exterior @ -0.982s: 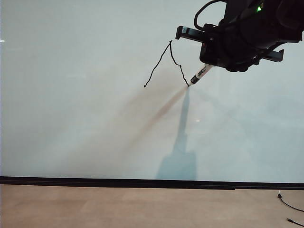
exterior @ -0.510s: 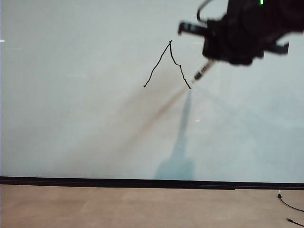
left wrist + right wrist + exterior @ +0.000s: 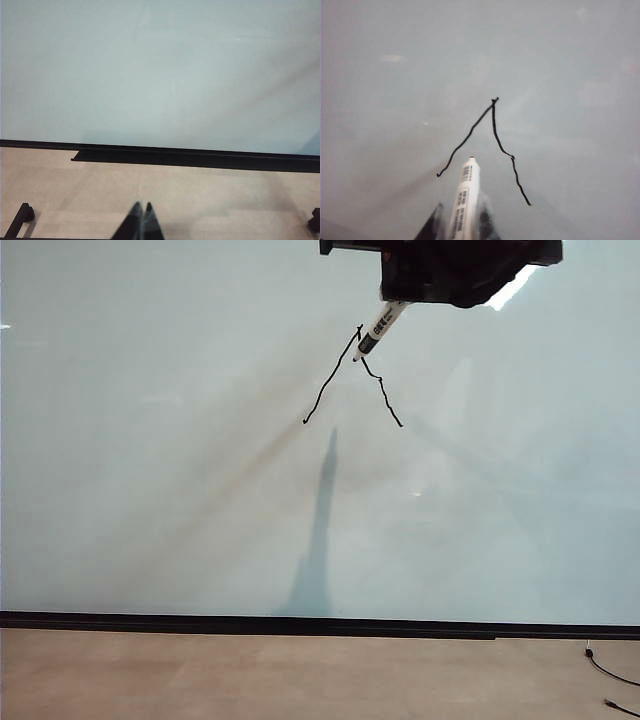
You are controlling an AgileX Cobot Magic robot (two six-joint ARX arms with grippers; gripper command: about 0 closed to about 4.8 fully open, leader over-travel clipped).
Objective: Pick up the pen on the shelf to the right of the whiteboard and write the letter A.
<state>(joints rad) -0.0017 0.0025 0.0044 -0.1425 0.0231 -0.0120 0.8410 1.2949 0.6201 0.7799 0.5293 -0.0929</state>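
The whiteboard (image 3: pixel 150 490) fills most of the exterior view. On it the letter A (image 3: pixel 320 396) stands as two thin slanted black strokes meeting at a peak. My right gripper (image 3: pixel 405 295) is at the top edge, shut on the white pen (image 3: pixel 378 332). The pen slants down-left, and its tip hangs just below the peak. The pen's shadow lies well apart from the tip. In the right wrist view the pen (image 3: pixel 466 190) sits between the fingers of the right gripper (image 3: pixel 461 212) and points between the two strokes (image 3: pixel 470 132). My left gripper (image 3: pixel 142 204) is shut and empty, low over the floor.
A black ledge (image 3: pixel 200 159) runs along the board's lower edge above the tan floor (image 3: pixel 300 675). A thin black cable (image 3: pixel 610 672) lies on the floor at the right. Black feet (image 3: pixel 22 215) show at the floor's corners in the left wrist view.
The right gripper rose and swung left with the pen, from the lower end of the right stroke to beside the peak. The tip and its shadow have separated. The left gripper stayed still.
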